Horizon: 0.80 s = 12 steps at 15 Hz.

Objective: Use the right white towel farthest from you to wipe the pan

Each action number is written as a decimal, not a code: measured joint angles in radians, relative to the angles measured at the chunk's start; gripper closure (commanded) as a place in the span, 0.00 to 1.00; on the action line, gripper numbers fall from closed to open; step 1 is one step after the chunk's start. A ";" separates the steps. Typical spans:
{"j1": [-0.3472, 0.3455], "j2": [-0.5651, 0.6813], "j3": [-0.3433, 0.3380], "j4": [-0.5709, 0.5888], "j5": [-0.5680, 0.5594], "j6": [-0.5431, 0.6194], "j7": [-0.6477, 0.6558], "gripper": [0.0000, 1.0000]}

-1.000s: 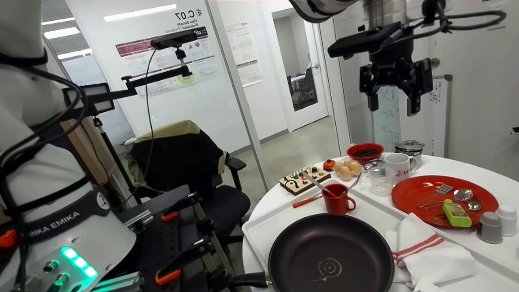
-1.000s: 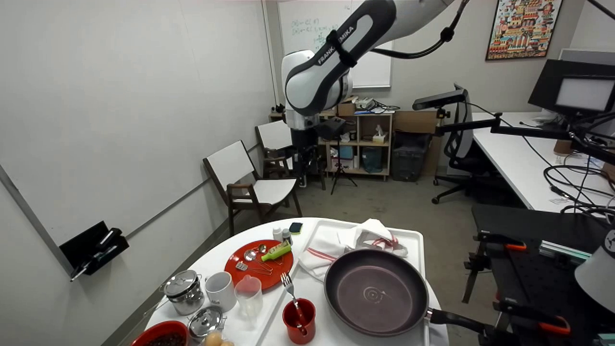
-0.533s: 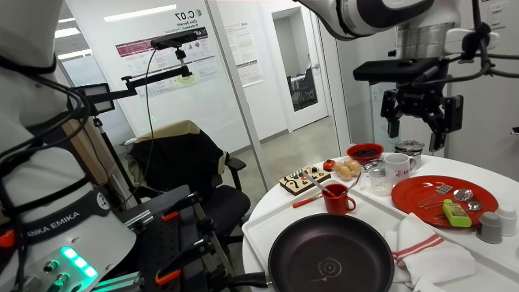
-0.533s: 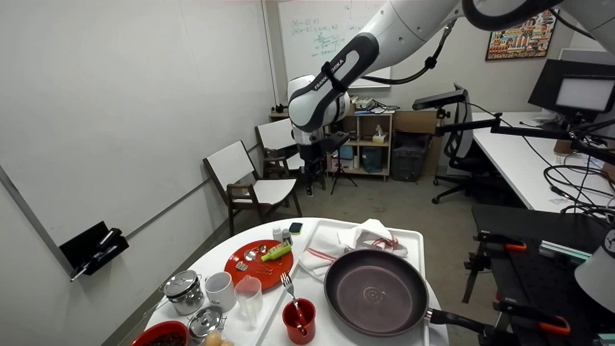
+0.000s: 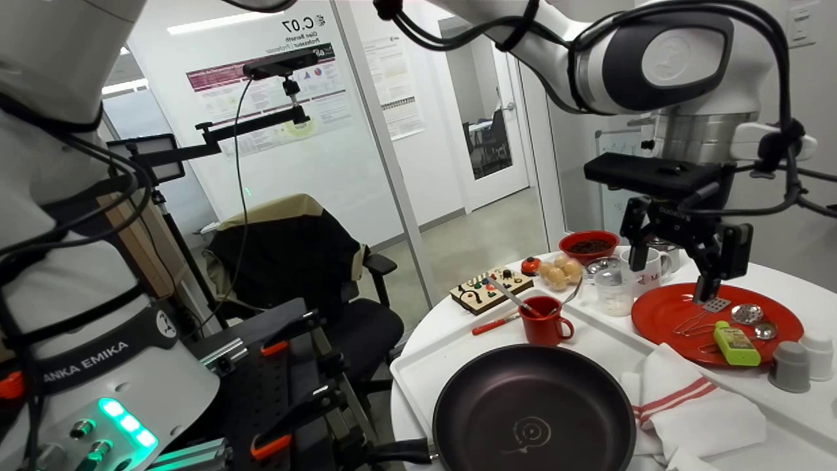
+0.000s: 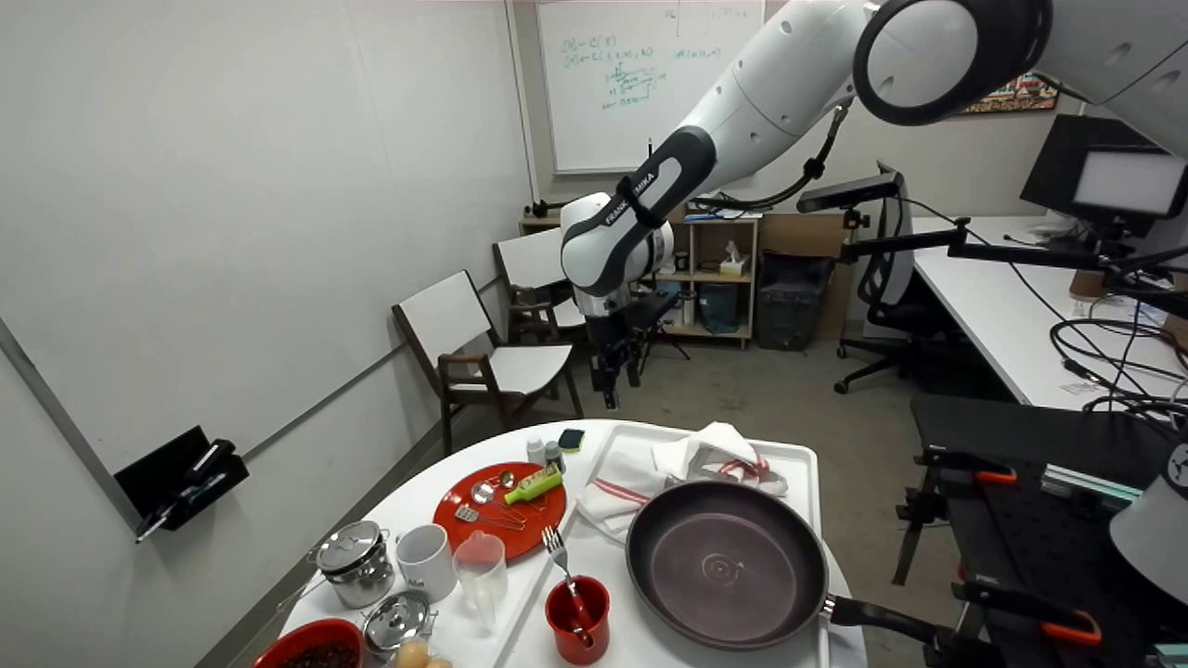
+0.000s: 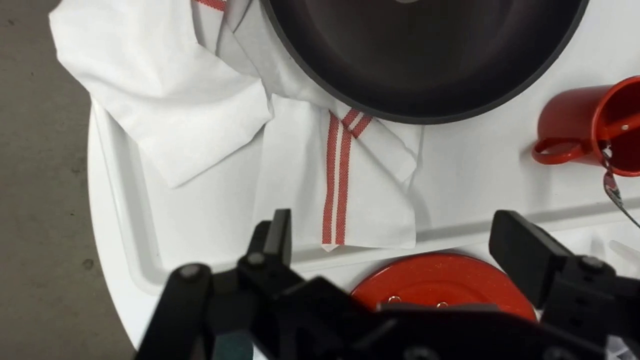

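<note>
A: Start at the gripper [image 7: 392, 227].
B: Hanging in the air, jaws spread wide, nothing held. A red plate [image 7: 435, 272] below it.
A: Next out?
B: Looks like two: a striped white towel [image 7: 340, 185], below and just ahead in the wrist view; a crumpled white towel [image 7: 160, 100] ahead and off to the left. Can't settle which one the task means.
A: Beyond that?
B: The pan [image 7: 425, 60], big and black, farther ahead of the gripper on the same white tray [image 7: 200, 225]. Rim meets the striped towel; can't tell if fabric runs under.
A: Progress?
B: Early, I judge: approach stage. Neither towel gripped, no wiping under way. Left: go down, pinch, carry over, wipe.
</note>
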 measured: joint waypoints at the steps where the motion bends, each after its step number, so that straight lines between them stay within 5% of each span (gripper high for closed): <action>1: -0.004 0.019 0.000 0.014 0.000 0.010 0.001 0.00; 12: -0.032 0.110 0.009 0.092 0.006 0.126 0.011 0.00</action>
